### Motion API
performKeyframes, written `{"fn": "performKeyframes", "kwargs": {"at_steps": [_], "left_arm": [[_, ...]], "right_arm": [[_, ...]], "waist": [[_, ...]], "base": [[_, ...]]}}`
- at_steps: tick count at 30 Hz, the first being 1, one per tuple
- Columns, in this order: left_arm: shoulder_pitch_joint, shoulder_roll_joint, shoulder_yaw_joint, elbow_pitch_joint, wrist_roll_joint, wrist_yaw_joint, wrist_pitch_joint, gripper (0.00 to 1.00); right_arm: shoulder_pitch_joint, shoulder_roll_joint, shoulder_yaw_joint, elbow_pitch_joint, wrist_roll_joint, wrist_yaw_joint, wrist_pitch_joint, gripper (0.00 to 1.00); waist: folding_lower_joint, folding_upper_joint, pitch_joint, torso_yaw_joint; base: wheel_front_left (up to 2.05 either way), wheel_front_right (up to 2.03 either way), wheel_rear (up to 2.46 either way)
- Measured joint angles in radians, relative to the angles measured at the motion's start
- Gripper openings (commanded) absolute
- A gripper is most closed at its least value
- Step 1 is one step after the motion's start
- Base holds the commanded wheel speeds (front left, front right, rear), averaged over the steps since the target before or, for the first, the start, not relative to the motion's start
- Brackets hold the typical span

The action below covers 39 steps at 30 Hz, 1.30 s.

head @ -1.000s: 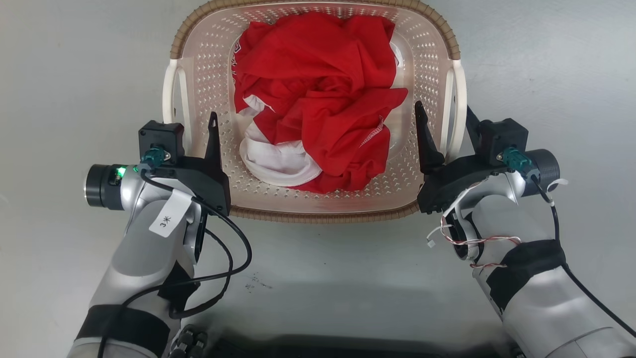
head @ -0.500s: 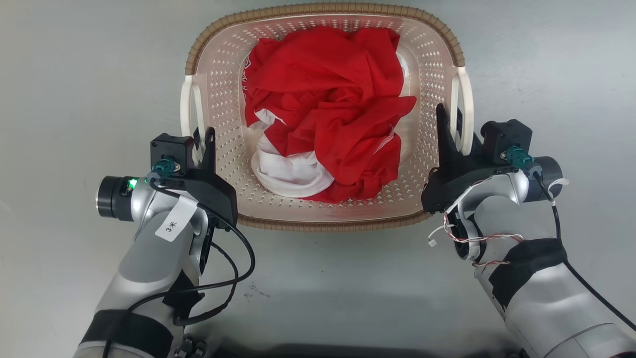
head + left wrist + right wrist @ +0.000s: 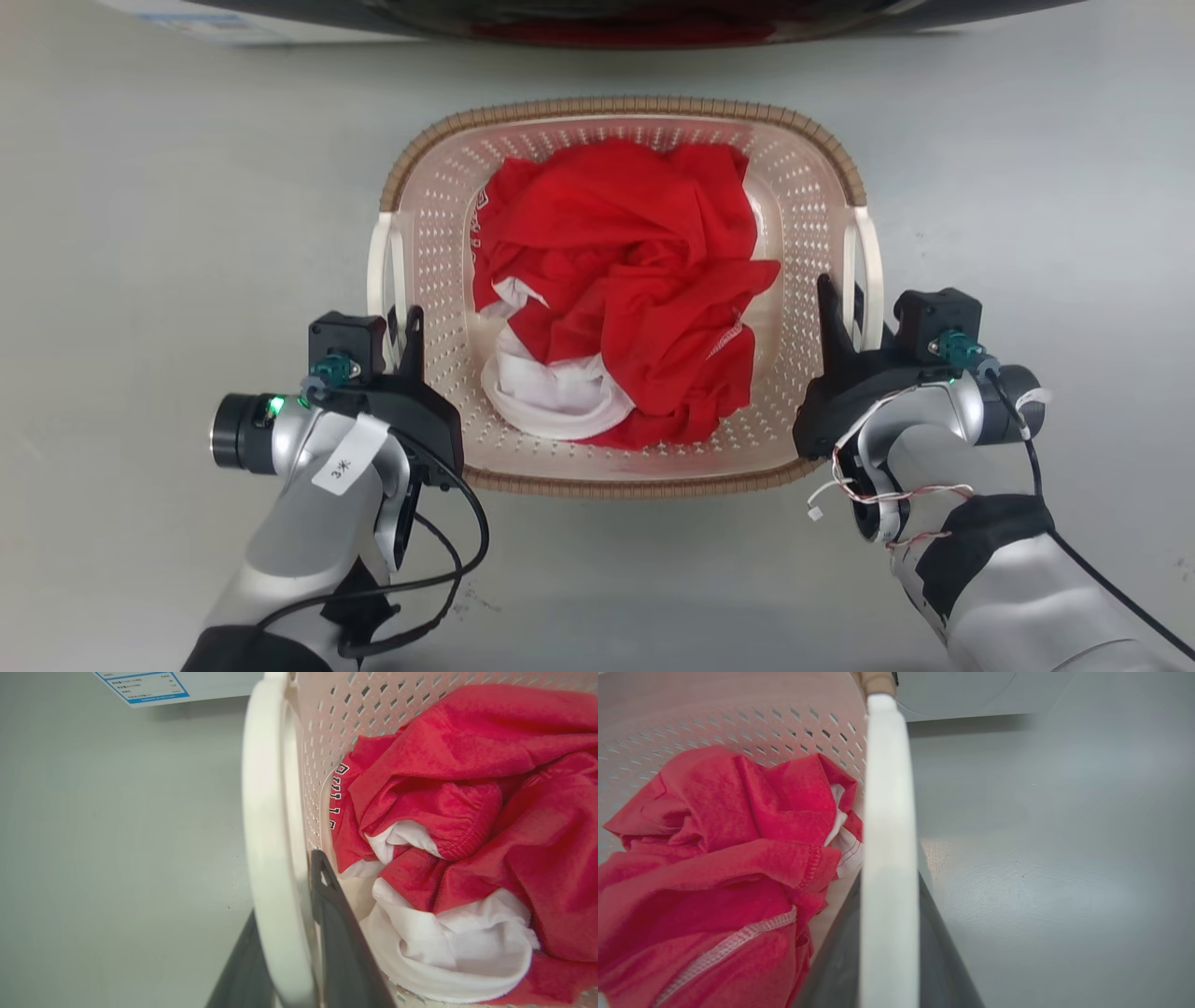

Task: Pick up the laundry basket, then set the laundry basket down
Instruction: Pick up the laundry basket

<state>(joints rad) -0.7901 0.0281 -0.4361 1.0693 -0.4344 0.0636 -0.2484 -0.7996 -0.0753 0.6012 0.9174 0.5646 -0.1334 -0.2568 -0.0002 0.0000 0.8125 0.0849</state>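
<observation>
Grey floor (image 3: 140, 280) surrounds the laundry basket (image 3: 616, 481), its long axis running from my left claw (image 3: 402, 322) to right claw (image 3: 845, 299), each clamped on a handle (image 3: 381, 261).

laundry basket (image 3: 434, 233) — pink, perforated, brown rim | clothes (image 3: 635, 280) — red, white

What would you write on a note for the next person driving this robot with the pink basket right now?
Left gripper: shut on the left white handle of the laundry basket, one finger inside the wall, one outside.
Right gripper: shut the same way on the right white handle.
Basket: between both arms over the grey floor, red and white clothes inside. I cannot tell if it is off the floor.
Done: both handles grasped.
Left: lift it level, set it down, then let go.
</observation>
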Motion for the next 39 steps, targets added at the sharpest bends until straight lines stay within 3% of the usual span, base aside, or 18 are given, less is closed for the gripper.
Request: {"fn": "performKeyframes", "kwargs": {"at_steps": [17, 39], "left_arm": [[0.127, 0.001, -0.113, 0.021, -0.113, 0.026, 0.026, 0.00], [0.359, 0.005, -0.215, 0.079, -0.207, 0.033, 0.135, 0.00]], "right_arm": [[0.090, 0.009, 0.105, 0.086, 0.108, 0.001, 0.012, 0.00], [0.308, 0.010, 0.308, 0.076, 0.268, -0.003, 0.187, 0.00]], "waist": [[-0.0001, -0.0001, -0.232, -0.027], [0.0000, -0.0002, -0.556, -0.060]], "base": [[0.00, 0.00, 0.00], [0.00, 0.00, 0.00]]}}
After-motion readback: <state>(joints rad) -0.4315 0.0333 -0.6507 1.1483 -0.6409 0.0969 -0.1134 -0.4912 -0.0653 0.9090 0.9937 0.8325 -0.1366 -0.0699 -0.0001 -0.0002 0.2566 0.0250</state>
